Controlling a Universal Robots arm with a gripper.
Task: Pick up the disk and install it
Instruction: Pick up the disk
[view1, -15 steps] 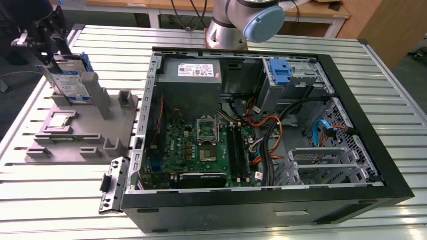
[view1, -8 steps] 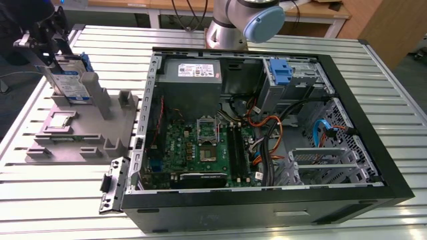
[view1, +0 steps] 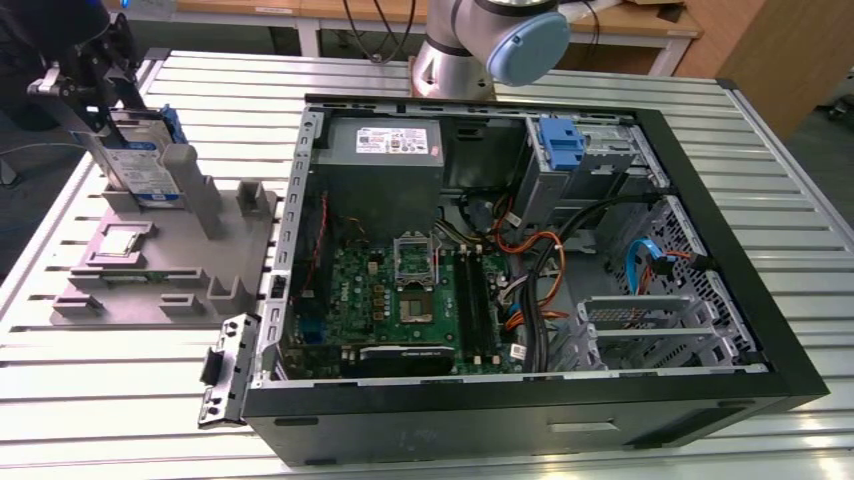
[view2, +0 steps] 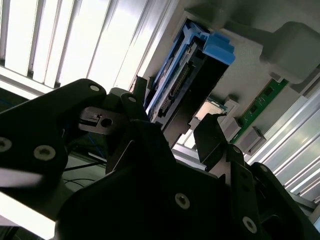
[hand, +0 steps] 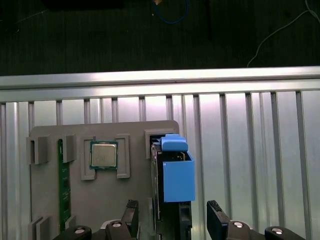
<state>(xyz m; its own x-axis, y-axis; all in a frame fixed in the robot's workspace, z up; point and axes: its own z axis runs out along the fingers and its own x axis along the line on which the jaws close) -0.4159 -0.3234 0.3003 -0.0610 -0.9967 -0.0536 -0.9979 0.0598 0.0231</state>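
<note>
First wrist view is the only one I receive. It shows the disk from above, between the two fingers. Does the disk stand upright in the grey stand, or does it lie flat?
Observer: In the exterior view the disk stands on its edge in a slot of the grey stand, and the gripper is at its upper end.
Operator: Thank you. Where is the computer case, seen from the stand?
Observer: The computer case lies at the exterior view's right of the stand, open, with its inside facing up.
</note>
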